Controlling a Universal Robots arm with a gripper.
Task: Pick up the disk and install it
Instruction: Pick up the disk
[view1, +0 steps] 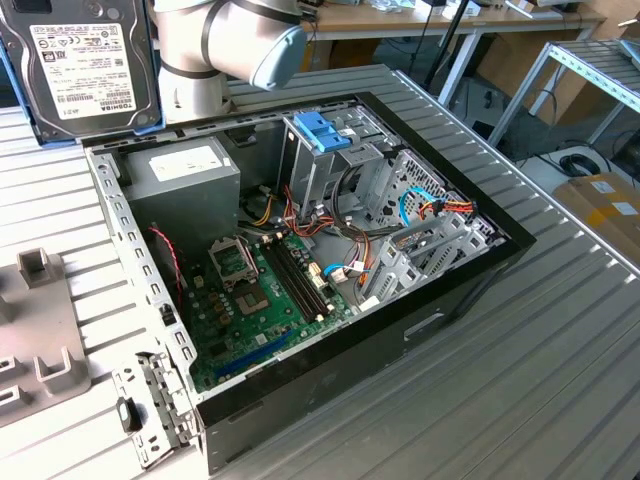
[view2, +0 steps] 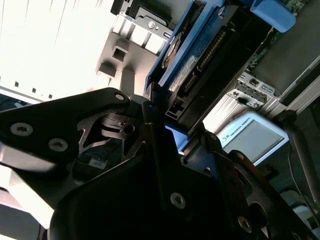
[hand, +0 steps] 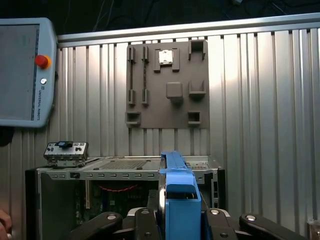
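I see the claw (hand: 180, 217) pinching the disk (view1: 85, 62) by its light-blue rail; the disk hangs outside the open computer case (view1: 420, 322) on the table (view1: 560, 360).

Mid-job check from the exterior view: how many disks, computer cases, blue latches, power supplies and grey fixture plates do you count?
disk: 1
computer case: 1
blue latch: 1
power supply: 1
grey fixture plate: 1
Total: 5
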